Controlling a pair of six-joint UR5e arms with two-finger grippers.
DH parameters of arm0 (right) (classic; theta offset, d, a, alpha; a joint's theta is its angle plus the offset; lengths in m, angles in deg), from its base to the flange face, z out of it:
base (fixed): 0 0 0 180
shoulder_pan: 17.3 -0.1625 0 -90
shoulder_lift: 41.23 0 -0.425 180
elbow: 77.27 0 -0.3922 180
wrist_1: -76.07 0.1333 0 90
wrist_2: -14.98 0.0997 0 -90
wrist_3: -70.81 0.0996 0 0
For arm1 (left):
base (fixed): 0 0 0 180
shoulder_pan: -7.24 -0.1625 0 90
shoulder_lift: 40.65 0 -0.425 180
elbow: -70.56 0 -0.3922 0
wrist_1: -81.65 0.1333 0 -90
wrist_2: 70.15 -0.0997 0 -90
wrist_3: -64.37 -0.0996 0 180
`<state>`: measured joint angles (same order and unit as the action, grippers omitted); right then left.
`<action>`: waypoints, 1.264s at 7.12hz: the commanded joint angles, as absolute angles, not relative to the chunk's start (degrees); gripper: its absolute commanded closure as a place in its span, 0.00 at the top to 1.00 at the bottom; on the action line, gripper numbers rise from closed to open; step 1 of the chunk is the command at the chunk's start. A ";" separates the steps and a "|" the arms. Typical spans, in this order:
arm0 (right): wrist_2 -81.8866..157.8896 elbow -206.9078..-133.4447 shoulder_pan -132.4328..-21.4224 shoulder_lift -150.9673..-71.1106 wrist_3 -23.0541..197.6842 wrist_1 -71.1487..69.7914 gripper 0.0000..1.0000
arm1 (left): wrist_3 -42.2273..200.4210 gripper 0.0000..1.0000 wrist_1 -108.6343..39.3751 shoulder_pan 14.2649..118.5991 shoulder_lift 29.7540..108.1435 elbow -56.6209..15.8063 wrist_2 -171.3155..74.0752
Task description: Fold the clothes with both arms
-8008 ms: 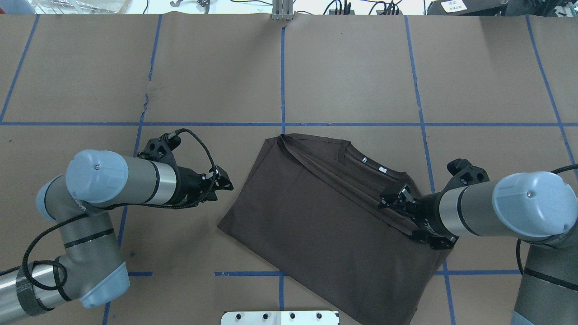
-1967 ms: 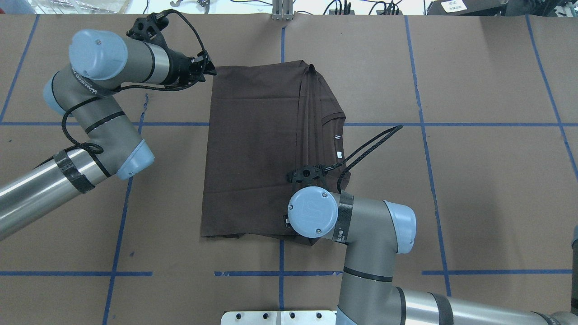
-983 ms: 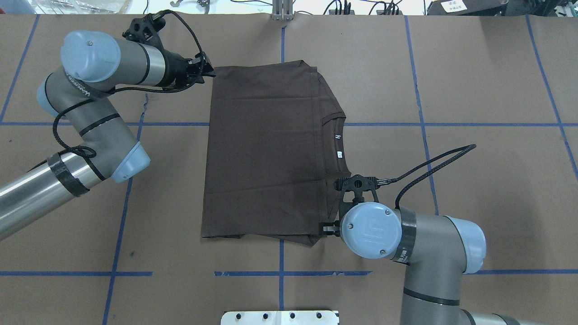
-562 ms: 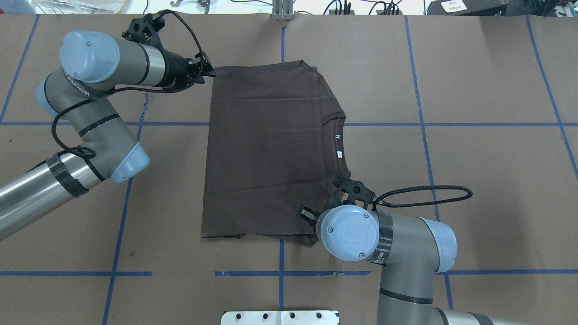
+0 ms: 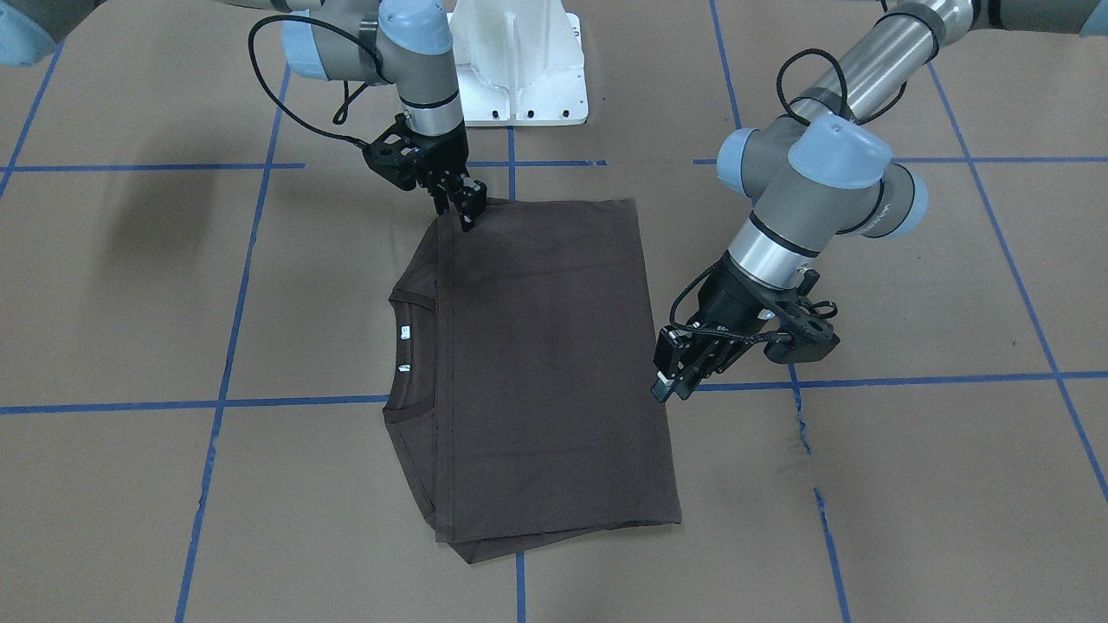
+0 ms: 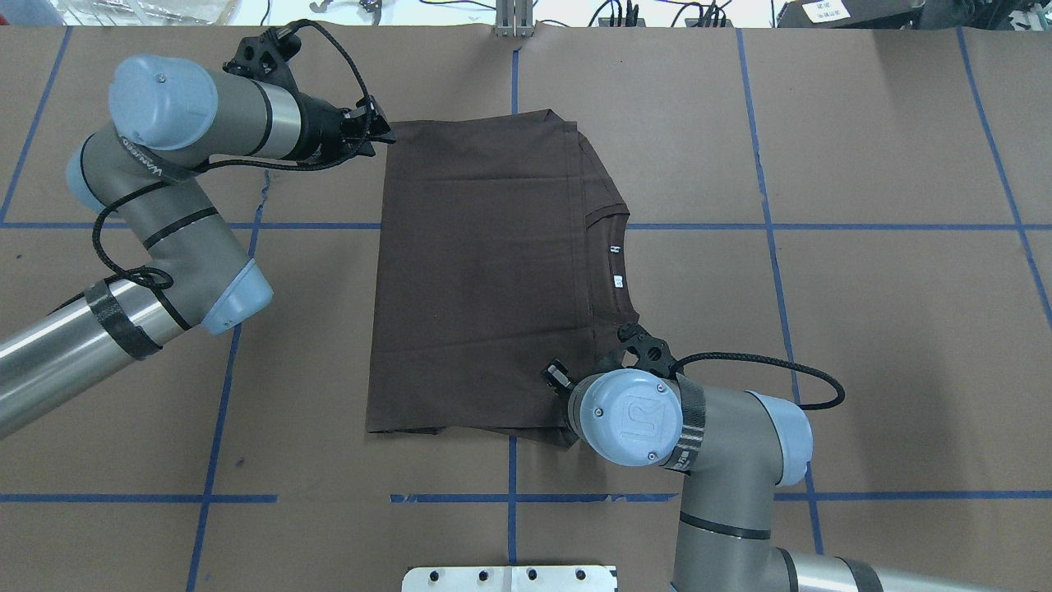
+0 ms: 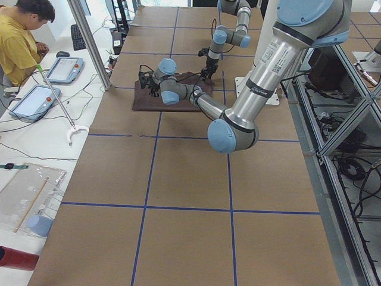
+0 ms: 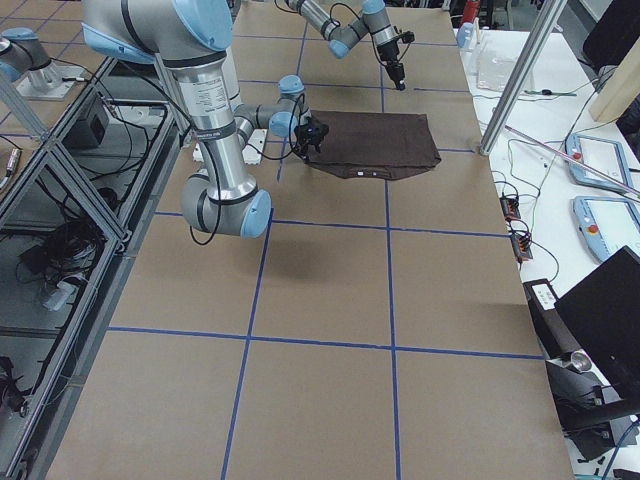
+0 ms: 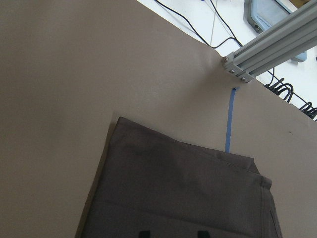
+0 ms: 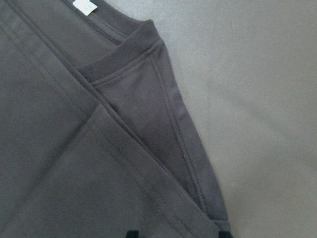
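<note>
The dark brown T-shirt (image 6: 485,279) lies flat on the table, folded lengthwise, with its collar (image 6: 612,263) and white labels (image 5: 403,331) on the robot's right side. My left gripper (image 6: 380,131) is open at the shirt's far left corner and holds nothing. In the front view it (image 5: 668,388) hangs just off the shirt's edge, and its wrist view shows that corner (image 9: 173,198) lying flat. My right gripper (image 5: 463,208) is open over the near right corner, half hidden under its wrist in the overhead view (image 6: 559,376). Its wrist view shows the shoulder fold (image 10: 148,124).
The brown table cover carries a grid of blue tape lines (image 6: 509,497). The white pedestal base (image 5: 519,69) stands at the near edge. An aluminium post (image 6: 514,20) stands at the far edge. An operator (image 7: 24,36) stands at a side bench with tablets.
The shirt has been turned, moved away from the robot and its folded edge smoothed flat. Over the last second the right gripper moved left over the shirt's near right corner. The left arm stayed still.
</note>
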<state>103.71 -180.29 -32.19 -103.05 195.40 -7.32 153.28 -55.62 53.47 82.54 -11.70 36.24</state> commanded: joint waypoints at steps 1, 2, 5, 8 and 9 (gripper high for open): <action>103.84 -179.93 -32.06 -103.37 195.53 -7.34 0.63 | 153.31 0.43 -55.64 53.47 82.58 -11.70 36.28; 103.84 -179.75 -31.89 -103.37 195.53 -7.34 0.63 | 153.31 0.43 -55.64 53.47 82.49 -11.70 36.20; 103.84 -179.75 -31.71 -103.28 195.36 -7.34 0.00 | 153.31 0.43 -55.64 53.47 82.49 -11.79 36.19; 103.92 -180.63 -31.62 -103.11 195.00 -7.34 0.00 | 154.53 0.43 -55.55 53.38 82.05 -12.32 36.28; 103.92 -181.59 -31.71 -103.37 195.09 -7.34 0.00 | 157.85 0.43 -55.55 53.12 81.27 -13.97 36.63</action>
